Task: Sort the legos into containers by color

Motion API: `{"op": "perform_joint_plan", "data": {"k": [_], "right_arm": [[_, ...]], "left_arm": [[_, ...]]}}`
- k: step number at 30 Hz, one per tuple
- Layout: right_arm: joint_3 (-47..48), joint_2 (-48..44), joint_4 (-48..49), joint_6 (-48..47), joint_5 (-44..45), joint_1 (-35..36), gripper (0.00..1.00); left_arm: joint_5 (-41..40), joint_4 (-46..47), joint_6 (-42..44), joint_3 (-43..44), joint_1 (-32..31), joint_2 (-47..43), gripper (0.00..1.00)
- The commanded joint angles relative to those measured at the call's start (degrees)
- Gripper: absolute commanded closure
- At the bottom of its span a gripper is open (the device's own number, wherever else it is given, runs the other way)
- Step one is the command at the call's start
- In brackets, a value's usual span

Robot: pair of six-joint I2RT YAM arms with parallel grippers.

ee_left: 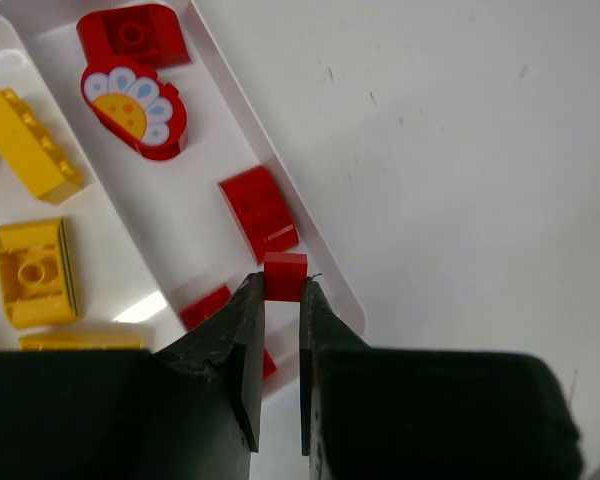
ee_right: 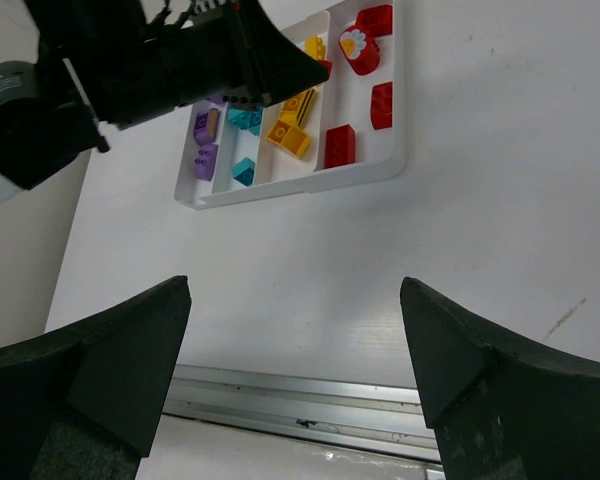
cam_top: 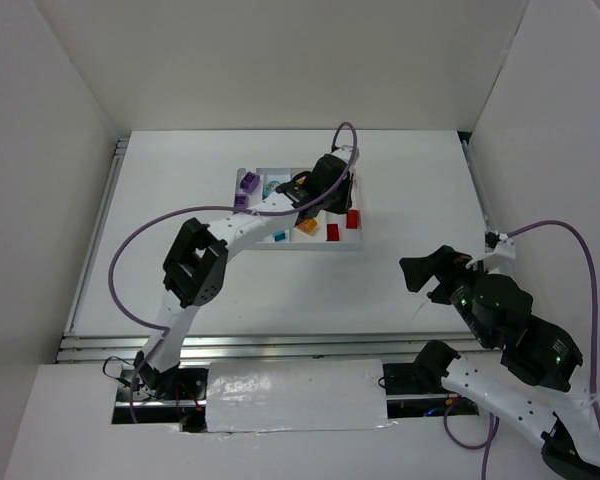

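- See the left gripper (ee_left: 282, 300) pinched tight on a small red brick (ee_left: 285, 275), gripped by its near end only and jutting past the fingertips (ee_left: 245, 310).
- Place it by eye: hanging over the tray (ee_right: 300, 184), inside the outer wall of the red compartment (ee_left: 215, 130), apparently above the floor rather than over the rim.
- Let go over the bare floor between the sloped red brick (ee_left: 258, 212) and the red brick lying nearer the wrist (ee_left: 208, 305); otherwise likely to bounce out onto the table (ee_left: 460, 150).
- Lower close to the floor first, to stop so light a piece skipping off its neighbours.
- Open only a little and lift straight up, to avoid dragging the brick along or knocking the flower-faced brick (ee_left: 135, 110).
- Steer clear of the yellow bricks (ee_left: 35, 272) in the next compartment.
- Leave the right gripper (ee_right: 295, 290) as is: spread wide, empty, over the table well apart from the tray.
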Motion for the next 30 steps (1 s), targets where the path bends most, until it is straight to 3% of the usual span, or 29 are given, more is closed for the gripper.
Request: {"op": "perform_joint_plan", "data": {"k": [1,3,6,12,15,16,19,25,30], "right_arm": [[-0.26,-1.41,-1.61,0.69,0.57,0.10,0.07],[-0.52,-1.85,-1.44,0.69,0.05,0.10,0.07],[-0.79,-2.55,-1.61,0.60,-1.01,0.10,0.06],[-1.40,-3.08,-1.61,0.51,-1.98,0.10,0.06],[-1.49,-2.90,-1.26,0.42,-2.33,0.01,0.06],[-1.58,-2.90,-1.09,0.16,-2.50,0.01,0.06],[-1.67,-2.64,-1.08,0.34,-2.59,0.10,0.06],[-1.84,-2.47,-0.82,-0.01,-2.33,0.10,0.06],[-0.53,-0.71,-0.99,-1.77,-2.07,0.10,0.05]], "left_arm": [[-4.86,-0.18,0.73,9.52,0.24,6.31,1.00],[-6.01,-2.29,0.99,13.23,0.24,11.22,1.00],[-6.89,-5.53,1.17,19.73,0.24,15.36,0.90],[-8.48,-3.97,0.47,16.94,0.50,15.47,0.66],[-8.30,-5.19,-0.06,17.81,0.86,16.34,0.49],[-8.39,-5.37,-0.06,17.82,0.86,16.52,0.38],[-9.62,-5.46,-0.15,17.21,0.94,16.00,0.20],[-11.38,-6.51,0.38,15.81,1.03,12.14,0.19],[-13.30,-8.35,1.08,8.08,1.03,-2.26,0.19]]}}
